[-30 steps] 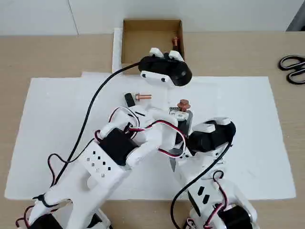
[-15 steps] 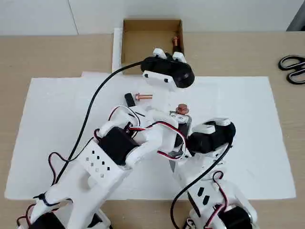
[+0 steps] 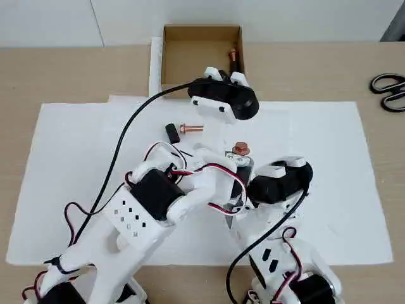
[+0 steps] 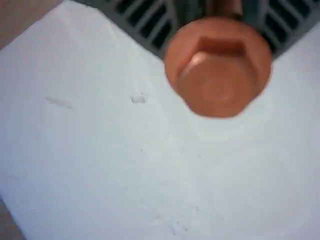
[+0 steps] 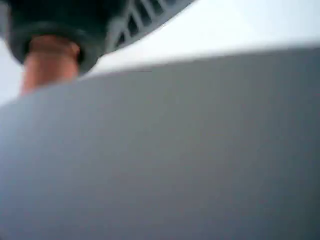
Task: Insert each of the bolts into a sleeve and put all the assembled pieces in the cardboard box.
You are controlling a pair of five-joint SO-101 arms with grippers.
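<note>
Since the earlier frames the held bolt has drawn nearer the arm bases, and the left arm's wrist housing has edged after it. The loose parts lie unchanged. Nearest, the right end effector is closed on a black sleeve, with the held bolt upright in it, head uppermost. Beyond, on the white sheet, a loose bolt lies just beside a second sleeve. The left end effector hangs by the held bolt; whether it is wide or narrow cannot be told. Farthest, the cardboard box on the counter holds one copper piece.
</note>
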